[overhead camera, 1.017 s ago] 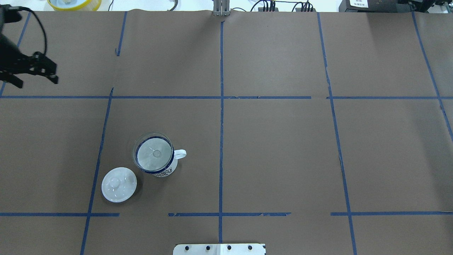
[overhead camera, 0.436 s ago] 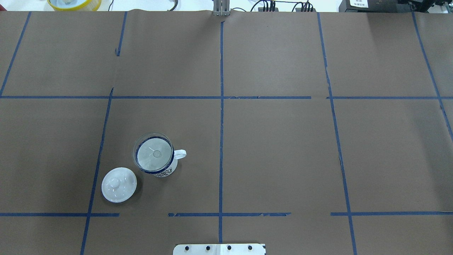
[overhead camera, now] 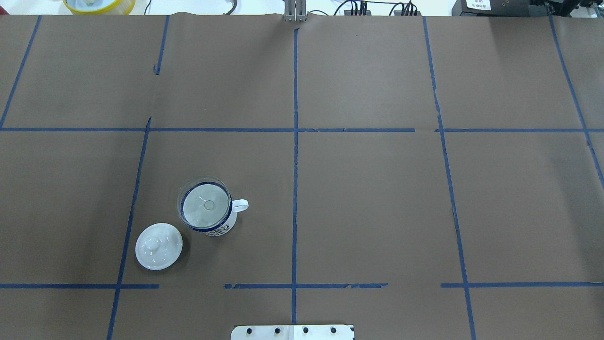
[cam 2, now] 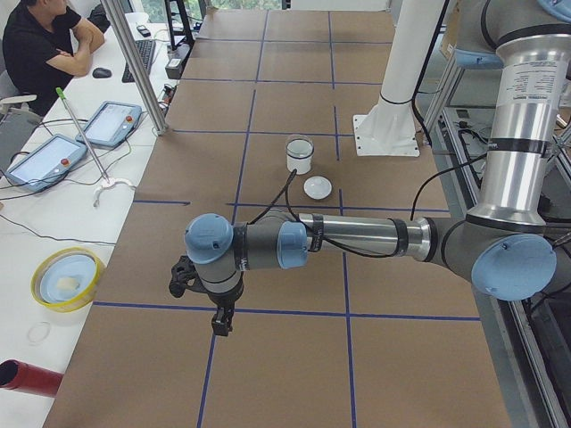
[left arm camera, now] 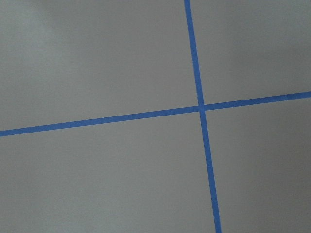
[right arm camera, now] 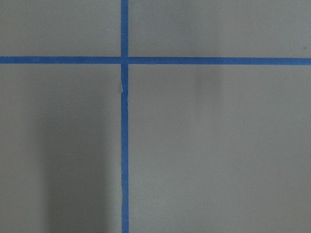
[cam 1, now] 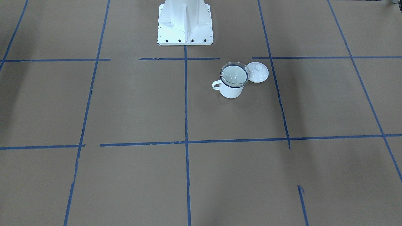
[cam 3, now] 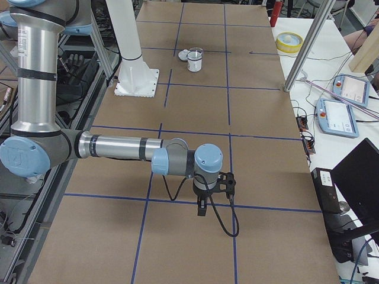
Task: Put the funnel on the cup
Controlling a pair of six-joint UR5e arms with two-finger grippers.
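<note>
Brown paper-covered table [overhead camera: 377,189], gridded with blue tape, carries the cup [overhead camera: 222,229] with the funnel [overhead camera: 204,204] seated upright in its mouth and a white lid [overhead camera: 158,246] just beside it; left gripper [cam 2: 198,303] and right gripper [cam 3: 216,198] hover over opposite table ends, both jaws wide open.

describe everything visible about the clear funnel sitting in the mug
The small clear, colourless funnel looks like glass or plastic; I cannot tell which. Its wide round cone sits upright in the mouth of the white enamel mug with a dark blue rim, its lip slightly wider than that rim. The narrow spout points down inside, showing as a small circle at the centre. Only the mug touches it.
</note>
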